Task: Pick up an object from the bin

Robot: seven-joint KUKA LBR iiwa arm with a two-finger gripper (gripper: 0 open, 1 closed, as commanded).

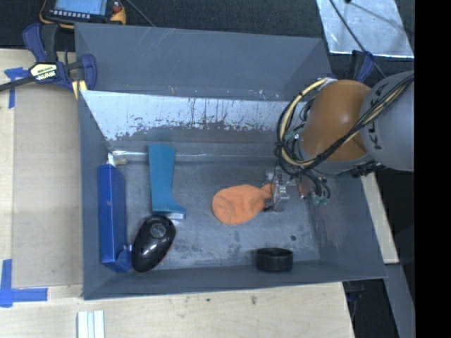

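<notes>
Grasping seems in hand: the gripper (276, 194) meets the orange lump (238, 205) mid-frame; I cannot tell its closure; next, clamp and lift.

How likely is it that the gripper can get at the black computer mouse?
Probably yes: the computer mouse lies uncovered, though the blue box and teal boot shape lie close beside it. The gripper is by the orange lump.

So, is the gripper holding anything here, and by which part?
Cannot be told. The gripper sits against the right end of the soft orange rounded lump in the middle of the bin, but no grip on it is visible.
</notes>
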